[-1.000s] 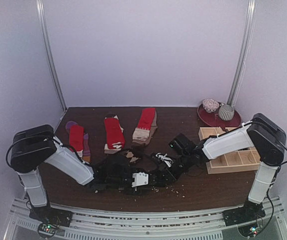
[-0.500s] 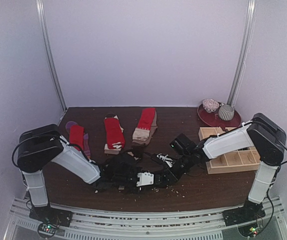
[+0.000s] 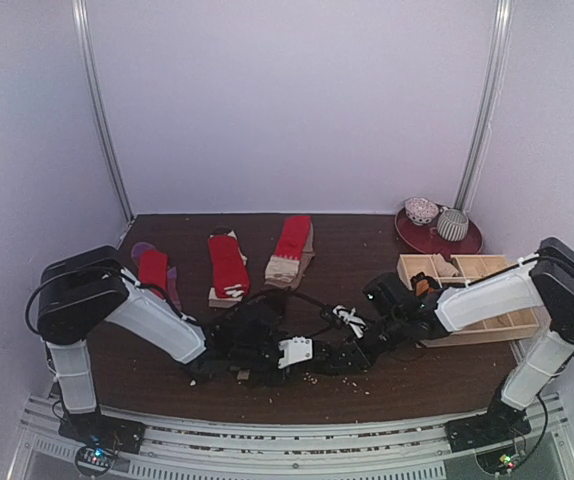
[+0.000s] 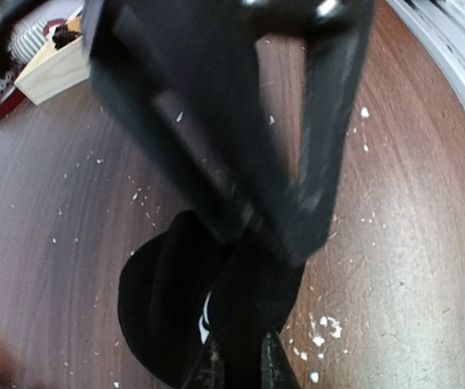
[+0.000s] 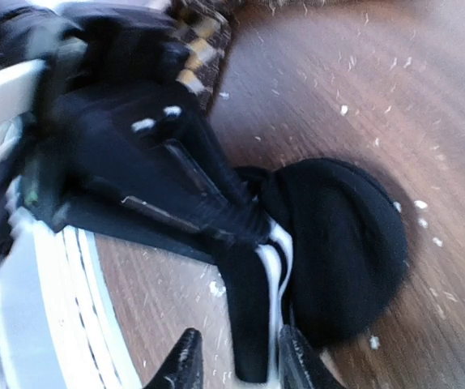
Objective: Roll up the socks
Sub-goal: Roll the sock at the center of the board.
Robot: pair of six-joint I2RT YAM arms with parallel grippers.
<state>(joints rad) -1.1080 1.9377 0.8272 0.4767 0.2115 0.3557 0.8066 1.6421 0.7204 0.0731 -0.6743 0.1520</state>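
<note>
left gripper clamped narrow on black striped sock | right gripper parted, loosely straddling its striped end

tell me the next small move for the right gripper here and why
Probably ease the right gripper back off the black striped sock: its jaws stand apart around the striped end, while the left gripper is pinched shut on the rolled bundle.

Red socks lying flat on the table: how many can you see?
3, side by side at the back: the red-and-purple sock at left, the middle red sock, the right red sock. More may be hidden from view.
</note>
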